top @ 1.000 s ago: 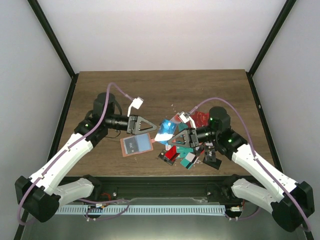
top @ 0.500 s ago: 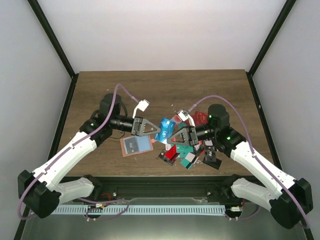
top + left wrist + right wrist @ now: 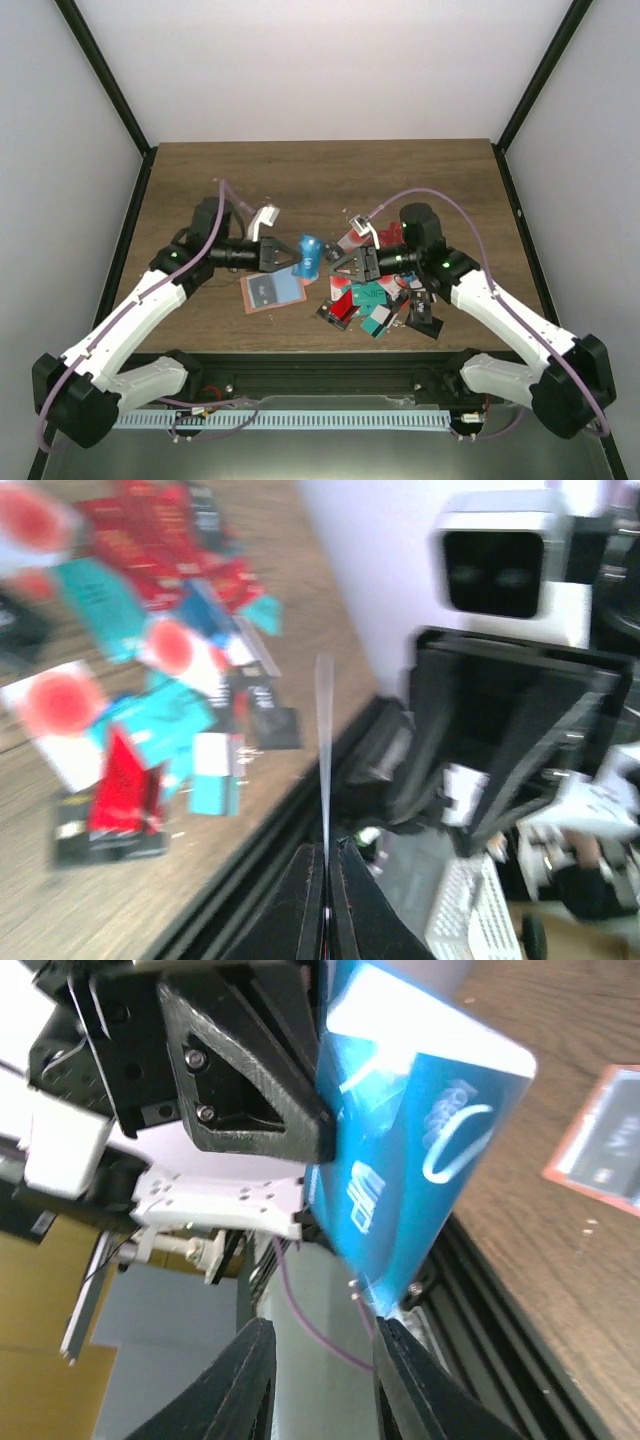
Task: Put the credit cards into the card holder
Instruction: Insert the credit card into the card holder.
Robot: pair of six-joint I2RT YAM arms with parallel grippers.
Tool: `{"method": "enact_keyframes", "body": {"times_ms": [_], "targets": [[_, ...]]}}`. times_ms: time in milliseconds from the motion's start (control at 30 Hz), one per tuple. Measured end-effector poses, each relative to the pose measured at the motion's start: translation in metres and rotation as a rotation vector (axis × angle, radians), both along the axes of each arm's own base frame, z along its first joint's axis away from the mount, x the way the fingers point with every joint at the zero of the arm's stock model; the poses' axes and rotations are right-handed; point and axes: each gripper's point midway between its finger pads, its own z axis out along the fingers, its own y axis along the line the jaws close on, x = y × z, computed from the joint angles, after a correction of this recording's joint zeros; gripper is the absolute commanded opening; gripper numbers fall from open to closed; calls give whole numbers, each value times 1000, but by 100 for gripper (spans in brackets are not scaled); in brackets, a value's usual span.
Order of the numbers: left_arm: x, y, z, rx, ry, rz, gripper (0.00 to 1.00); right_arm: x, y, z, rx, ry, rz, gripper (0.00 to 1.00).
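Observation:
My left gripper (image 3: 297,257) is shut on a blue credit card (image 3: 308,258) and holds it above the table. The left wrist view shows this card edge-on (image 3: 323,750) between the closed left gripper (image 3: 323,865). My right gripper (image 3: 333,262) is open just right of the card, with the blue card (image 3: 410,1170) a little beyond the open right gripper (image 3: 320,1345). The salmon-brown card holder (image 3: 272,290) lies open on the table below the left gripper. It also shows in the right wrist view (image 3: 605,1140). A pile of red, teal and black credit cards (image 3: 375,298) lies under the right arm.
The pile of cards also shows in the left wrist view (image 3: 150,680), near the table's front edge (image 3: 330,345). The left gripper's black body (image 3: 240,1070) fills the upper left of the right wrist view. Black frame posts stand at the table's sides.
The left gripper closed on the blue card and drew back to the left with it. The right gripper let go of the card, opened and stands just apart from it.

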Motion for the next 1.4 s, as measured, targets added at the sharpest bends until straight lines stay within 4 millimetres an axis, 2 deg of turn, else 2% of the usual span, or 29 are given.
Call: {"method": "enact_keyframes", "body": {"times_ms": [100,200,333,567,800,1167,1400], "targets": [[12,34,-46,97,90,149,4,16,5,-20,-50,36,-49,29],[12,60,-87,186,188,239,4,32,9,-40,-99,72,-93,27],[13,81,-115,257,262,312,4,53,16,-68,-171,127,-140,26],[21,102,-148,329,343,394,4,76,31,-94,-239,174,-155,24],[16,105,-183,381,444,383,4,91,46,-114,-283,201,-138,20],[24,100,-210,395,488,352,4,101,54,-149,-343,256,-123,15],[27,100,-222,406,508,348,4,113,62,-161,-356,260,-110,13]]}}
